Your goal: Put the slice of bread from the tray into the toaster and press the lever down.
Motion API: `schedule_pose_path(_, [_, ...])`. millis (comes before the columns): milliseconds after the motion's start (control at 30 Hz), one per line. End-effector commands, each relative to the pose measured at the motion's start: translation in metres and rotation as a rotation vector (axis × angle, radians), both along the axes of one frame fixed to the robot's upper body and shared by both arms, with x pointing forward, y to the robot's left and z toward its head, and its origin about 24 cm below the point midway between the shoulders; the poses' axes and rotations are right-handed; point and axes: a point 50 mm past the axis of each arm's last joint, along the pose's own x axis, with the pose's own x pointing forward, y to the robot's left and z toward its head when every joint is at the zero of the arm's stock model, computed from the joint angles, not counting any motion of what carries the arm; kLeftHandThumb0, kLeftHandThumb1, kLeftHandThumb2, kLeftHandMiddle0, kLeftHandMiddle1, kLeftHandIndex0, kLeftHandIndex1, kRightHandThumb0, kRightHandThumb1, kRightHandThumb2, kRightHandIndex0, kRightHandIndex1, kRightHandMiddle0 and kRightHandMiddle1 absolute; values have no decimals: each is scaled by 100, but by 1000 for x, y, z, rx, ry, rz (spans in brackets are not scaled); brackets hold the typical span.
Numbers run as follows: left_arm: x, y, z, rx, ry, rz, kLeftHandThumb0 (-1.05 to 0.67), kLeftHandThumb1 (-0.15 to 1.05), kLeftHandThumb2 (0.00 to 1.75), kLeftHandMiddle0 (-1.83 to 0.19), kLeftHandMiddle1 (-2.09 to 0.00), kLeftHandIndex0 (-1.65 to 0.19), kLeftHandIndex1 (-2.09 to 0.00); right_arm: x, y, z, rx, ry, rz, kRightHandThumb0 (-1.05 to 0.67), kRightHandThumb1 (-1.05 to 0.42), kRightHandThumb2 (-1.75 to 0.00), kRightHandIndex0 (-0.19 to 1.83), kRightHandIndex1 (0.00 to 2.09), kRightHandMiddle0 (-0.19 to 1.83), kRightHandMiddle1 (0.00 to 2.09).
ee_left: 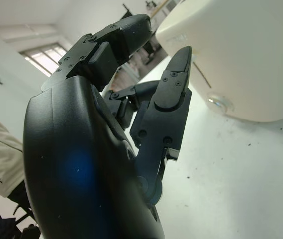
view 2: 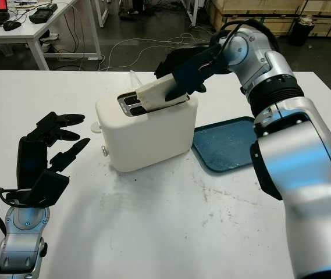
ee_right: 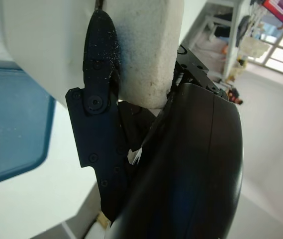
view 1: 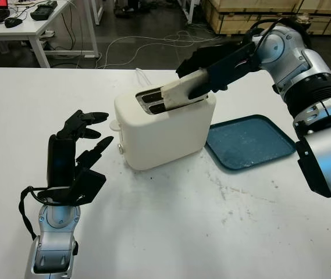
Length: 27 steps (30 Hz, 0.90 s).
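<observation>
Left eye view: one bread slice, one toaster

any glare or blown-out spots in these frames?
Left wrist view: window behind the left hand is overexposed, small highlight on the toaster knob. Right wrist view: bright windows behind the right hand, which holds the bread. Eye views: even light, soft shadows on the table.

The toaster under the right hand looks like smooth, matt cream plastic. The bread gripped in that hand has a pale, rough, porous crumb. Beside the right arm, the tray is blue plastic, dull and speckled. Both hands, the left hand included, have glossy black plastic shells. The table is matt white, scuffed.
</observation>
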Motion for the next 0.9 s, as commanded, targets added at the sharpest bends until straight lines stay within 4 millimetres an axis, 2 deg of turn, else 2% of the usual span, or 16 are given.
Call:
schedule_pose_path(0, [-1, -2, -1, 6, -1, 8, -23, 92, 5, -48, -126, -56, -73, -1, 5, -9, -4, -26, 28, -55, -92, -36, 102, 175, 76, 171])
schedule_pose_path(100, [-1, -1, -1, 7, -5, 8, -23, 92, 5, -48, -126, -56, -73, -3, 8, -16, 24, -83, 57, -56, -92, -36, 104, 175, 74, 173])
schedule_pose_path(333, [-1, 0, -2, 9, -3, 5, -23, 92, 5, -48, -126, -55, -73, -5, 10, -27, 41, -179, 93, -59, -92, -44, 103, 175, 78, 149])
schedule_pose_path(467, [-1, 0, -2, 6, 2, 9, -25, 92, 5, -48, -125, -55, -73, -6, 9, -32, 28, -209, 97, -57, -92, -43, 107, 175, 75, 172])
schedule_pose_path(733, [-1, -1, -2, 8, 3, 9, -25, 92, 5, -49, -124, -56, -73, -6, 4, -34, 14, -321, 114, -61, -92, -38, 107, 175, 74, 174])
schedule_pose_path(833, [-1, 0, -3, 6, -3, 5, -24, 92, 5, -49, -124, -57, -73, -6, 1, -31, -17, -384, 123, -69, -92, -30, 94, 175, 66, 171])
schedule_pose_path(867, [-1, 0, -3, 5, -3, 5, -24, 92, 4, -50, -125, -57, -73, -6, 1, -29, -44, -415, 136, -72, -92, -25, 80, 175, 59, 170])
